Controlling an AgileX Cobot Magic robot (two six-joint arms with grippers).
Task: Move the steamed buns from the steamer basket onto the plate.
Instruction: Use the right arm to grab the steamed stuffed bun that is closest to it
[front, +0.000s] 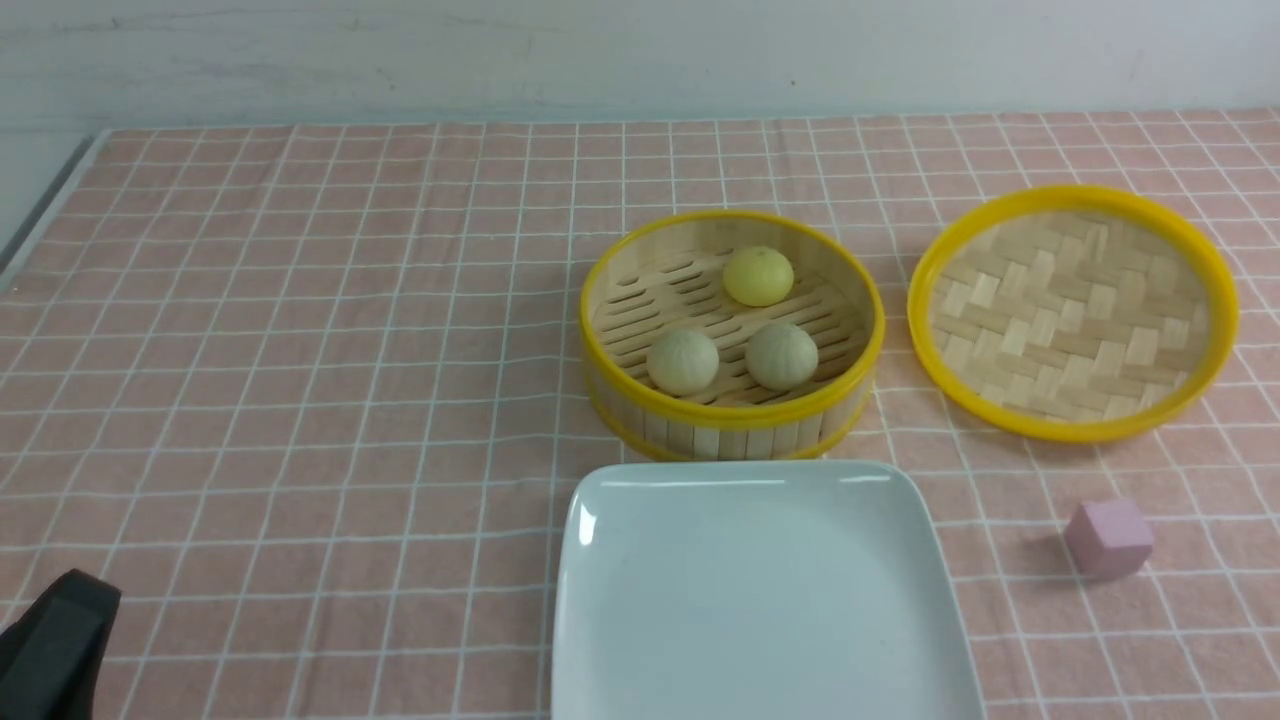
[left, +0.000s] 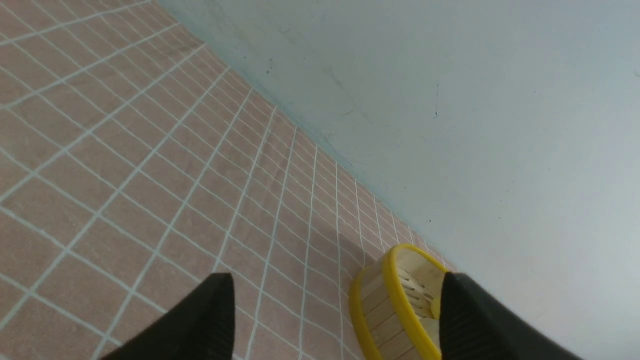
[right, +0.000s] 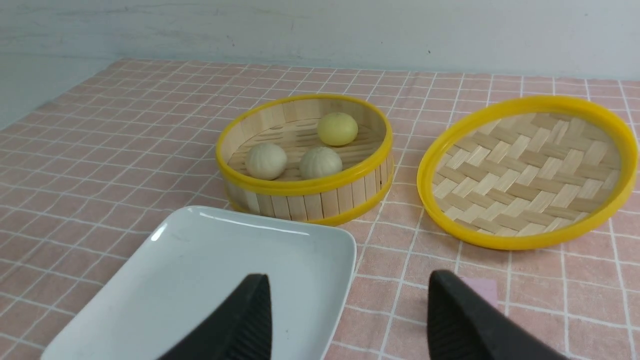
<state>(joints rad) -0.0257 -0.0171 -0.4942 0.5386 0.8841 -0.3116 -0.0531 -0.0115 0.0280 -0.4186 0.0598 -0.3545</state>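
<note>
Three steamed buns lie in the steamer basket (front: 735, 415): a yellow one (front: 758, 276) at the back and two pale beige ones (front: 683, 362) (front: 781, 355) in front. The white plate (front: 760, 600) sits bare just in front of the basket. My right gripper (right: 350, 276) hovers open and empty in front of and to the right of the plate, facing the basket (right: 305, 187). My left gripper (left: 336, 280) is open and empty, far left of the basket (left: 387, 300). One of its black fingers (front: 60, 630) shows at the front view's bottom left corner.
The basket's woven lid (front: 1073, 312) lies upside down to the right of the basket. A pink cube (front: 1108, 538) stands right of the plate, half hidden behind a right finger in the wrist view. A pink checked cloth (front: 300, 400) covers the table, with a pale wall behind.
</note>
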